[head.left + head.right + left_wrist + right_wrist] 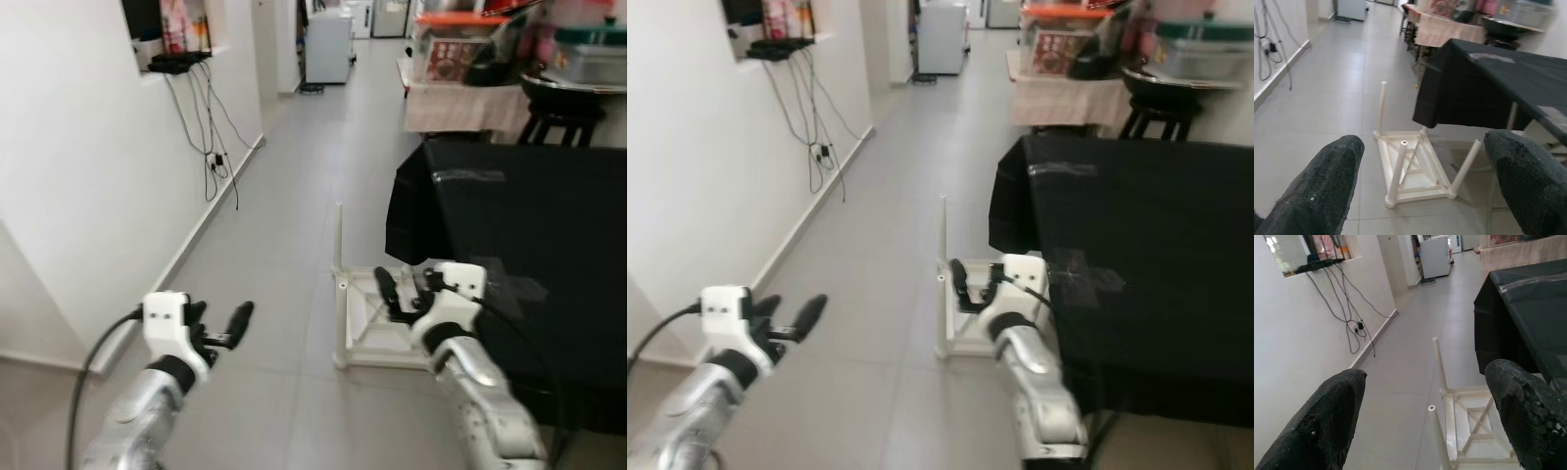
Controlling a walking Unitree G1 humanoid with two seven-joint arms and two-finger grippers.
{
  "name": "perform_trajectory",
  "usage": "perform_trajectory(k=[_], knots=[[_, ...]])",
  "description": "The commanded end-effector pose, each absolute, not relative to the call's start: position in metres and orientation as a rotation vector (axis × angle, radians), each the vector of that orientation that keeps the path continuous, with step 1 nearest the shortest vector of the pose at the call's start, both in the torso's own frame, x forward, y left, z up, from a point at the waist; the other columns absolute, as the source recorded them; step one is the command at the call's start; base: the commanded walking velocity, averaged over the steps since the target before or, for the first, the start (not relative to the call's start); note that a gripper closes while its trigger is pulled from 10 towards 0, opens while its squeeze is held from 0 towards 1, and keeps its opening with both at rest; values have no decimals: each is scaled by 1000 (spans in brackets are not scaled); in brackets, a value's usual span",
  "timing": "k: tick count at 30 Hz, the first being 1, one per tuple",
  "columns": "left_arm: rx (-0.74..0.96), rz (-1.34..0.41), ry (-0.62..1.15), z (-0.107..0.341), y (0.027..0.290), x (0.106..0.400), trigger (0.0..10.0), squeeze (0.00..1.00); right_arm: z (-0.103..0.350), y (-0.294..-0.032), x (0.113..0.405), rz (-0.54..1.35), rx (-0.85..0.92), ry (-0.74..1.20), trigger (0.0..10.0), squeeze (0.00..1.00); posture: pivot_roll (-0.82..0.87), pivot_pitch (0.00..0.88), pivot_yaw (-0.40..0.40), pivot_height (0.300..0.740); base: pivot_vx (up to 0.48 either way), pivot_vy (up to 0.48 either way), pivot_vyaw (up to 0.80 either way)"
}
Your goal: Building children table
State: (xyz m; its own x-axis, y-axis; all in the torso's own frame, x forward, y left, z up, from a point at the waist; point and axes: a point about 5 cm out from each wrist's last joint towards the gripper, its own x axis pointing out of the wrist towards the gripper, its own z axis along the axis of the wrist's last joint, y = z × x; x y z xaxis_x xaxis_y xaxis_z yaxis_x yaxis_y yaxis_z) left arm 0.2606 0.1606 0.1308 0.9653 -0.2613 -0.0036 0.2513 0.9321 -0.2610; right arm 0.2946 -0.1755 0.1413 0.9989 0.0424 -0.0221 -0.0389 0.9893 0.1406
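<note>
Left to right, head view. White wall (pixel 69 176) with dangling black cables (pixel 211 127) runs along 9 to 11 o'clock.

Left pincer (pixel 223 328) is up at about 7 o'clock, over bare grey tile floor (pixel 284 215), fingers spread, holding nothing. Left wrist view confirms it: wide gap between the black fingertips (pixel 1317 186), target framed between them.

Task item: small white plastic children's table (pixel 364 323), upside down on the floor at roughly 5 o'clock, top panel flat on the tiles, crossbraces showing. In the left wrist view I count three round legs standing up from its corners; the fourth corner is hard to read, can't tell if a leg is fitted there. One leg (pixel 340 235) reads as a thin upright post at the far corner.

Right pincer (pixel 404 294) hovers above the near edge of the frame, fingers spread, nothing pinched. Touching or just above: can't tell.

Black-draped bench (pixel 529 245) sits hard against the frame at 3 o'clock, cloth hanging close to it.

Judgement: approach phase, no grasp yet. To do it well:
- Brace the frame with right pincer on a rim or crossbrace, not on a leg.
- Check each leg seated, push straight down along the leg axis; side load will likely tip the light frame or pop a socket.
- Keep right elbow clear of the cloth.
- Only flip upright once all legs are firm.
</note>
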Motion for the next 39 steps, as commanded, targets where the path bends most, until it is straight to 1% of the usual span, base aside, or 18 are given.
perform_trajectory(k=[1,30,39], knots=[[-252,-242,52,129,167,260,10000,0,141,-167,296,62,153,26,10000,0,-73,0,16,740,259,0,0],[-252,-252,53,129,168,263,10000,0,143,-164,296,90,120,18,10000,0,-75,0,13,740,257,0,0],[-255,-267,62,127,167,262,10000,0,141,-159,295,110,113,21,10000,0,-76,0,19,740,253,0,0]])
